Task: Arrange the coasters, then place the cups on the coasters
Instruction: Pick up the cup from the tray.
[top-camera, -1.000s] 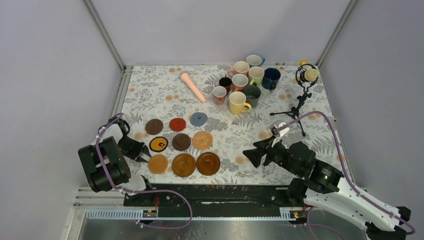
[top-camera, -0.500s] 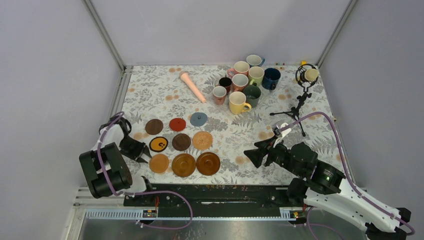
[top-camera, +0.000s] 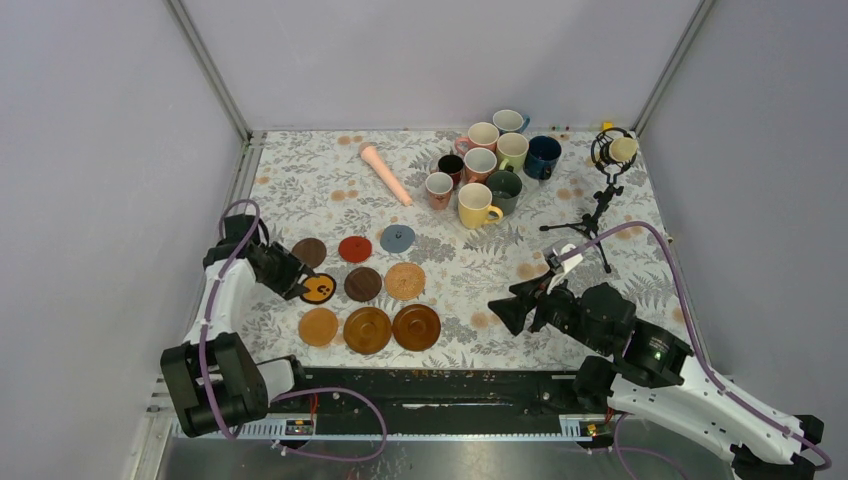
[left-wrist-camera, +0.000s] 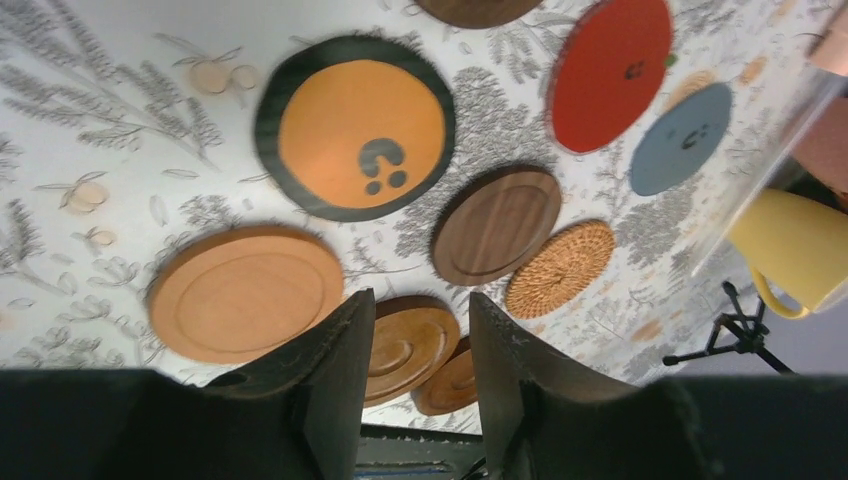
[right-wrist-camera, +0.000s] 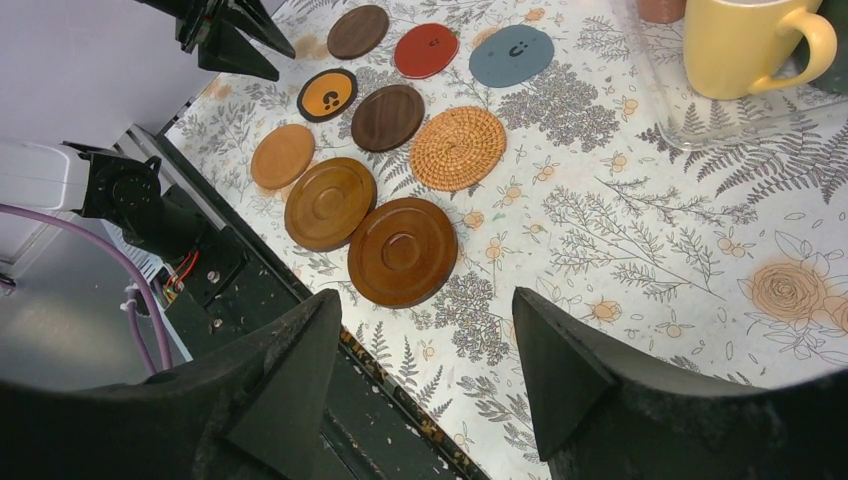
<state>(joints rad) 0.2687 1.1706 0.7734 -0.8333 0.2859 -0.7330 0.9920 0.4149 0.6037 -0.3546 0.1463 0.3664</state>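
Observation:
Nine coasters lie in a three-by-three grid at the left of the table: dark brown (top-camera: 308, 252), red (top-camera: 355, 248), grey-blue (top-camera: 397, 238), black with a yellow middle (top-camera: 318, 288), dark walnut (top-camera: 362, 284), tan woven (top-camera: 405, 281), orange wood (top-camera: 318, 327) and two brown discs (top-camera: 367, 330). My left gripper (top-camera: 290, 275) hovers open at the grid's left edge, above the black-rimmed coaster (left-wrist-camera: 355, 127), holding nothing. The cups (top-camera: 490, 165) stand clustered at the back right, with the yellow cup (top-camera: 476, 204) nearest. My right gripper (top-camera: 505, 310) hangs open and empty, right of the grid.
A long pink tapered stick (top-camera: 385, 172) lies behind the coasters. A black tripod microphone (top-camera: 605, 165) stands at the right, just behind the right arm. The black base rail (top-camera: 430, 385) runs along the near table edge; enclosure walls close in the sides and back.
My left gripper has swung from beside the orange wood coaster up and back toward the black-rimmed and dark brown coasters, and its jaws have spread a little. The right arm has held still.

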